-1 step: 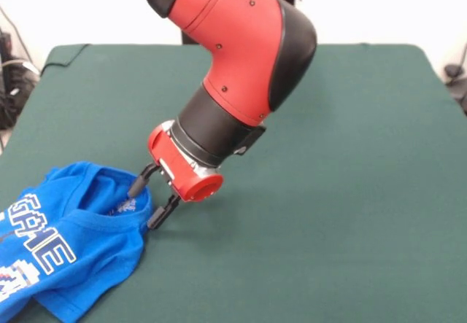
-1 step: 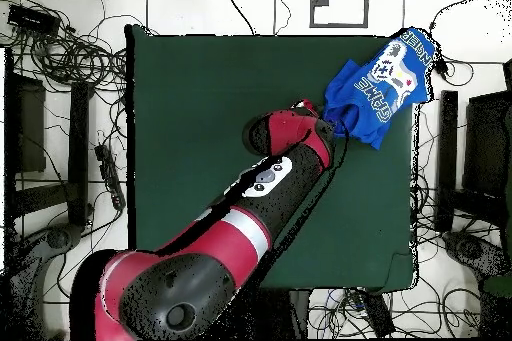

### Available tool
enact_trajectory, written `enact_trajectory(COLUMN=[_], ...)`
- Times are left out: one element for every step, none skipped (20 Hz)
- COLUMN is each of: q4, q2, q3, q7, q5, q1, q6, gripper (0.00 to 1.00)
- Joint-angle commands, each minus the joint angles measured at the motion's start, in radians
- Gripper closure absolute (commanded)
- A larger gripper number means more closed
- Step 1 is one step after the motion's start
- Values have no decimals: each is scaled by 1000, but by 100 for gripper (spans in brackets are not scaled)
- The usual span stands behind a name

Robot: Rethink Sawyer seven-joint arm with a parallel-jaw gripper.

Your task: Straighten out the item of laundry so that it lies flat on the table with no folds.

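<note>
The blue T-shirt (image 1: pixel 69 246) – bunched at the table's (image 1: pixel 328 192) far right corner – has its collar between the gripper's open fingers.

Bright, even room light; soft shadow under the arm (image 1: pixel 241 68); mild blur.

A: Where is the blue T-shirt (image 2: pixel 385 82)?
B: At the far right corner of the green table (image 2: pixel 200 137), bunched, part hanging past the right edge.
A: And the arm (image 2: pixel 240 227)?
B: It reaches diagonally from near left to the shirt's left edge.
</note>
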Motion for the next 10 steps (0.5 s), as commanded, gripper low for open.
enact_trajectory(q4=[94, 105, 111, 120, 124, 130, 133, 137, 139, 141], q2=[4, -12, -21, -34, -38, -46, -49, -51, -52, -54], q3=[69, 75, 79, 84, 85, 87, 87, 86, 85, 85], q7=[115, 102, 94, 84, 80, 75, 73, 71, 71, 70], q5=[-18, -25, -29, -33, -35, -37, -38, -40, -41, -42], q1=[-4, -6, -8, -11, -12, -14, -15, -15, -16, -18], q6=[-52, -49, -48, -46, -50, -47, -49, -51, -55, -57], gripper=[0, 0, 0, 0, 0, 0, 0, 0, 0, 0])
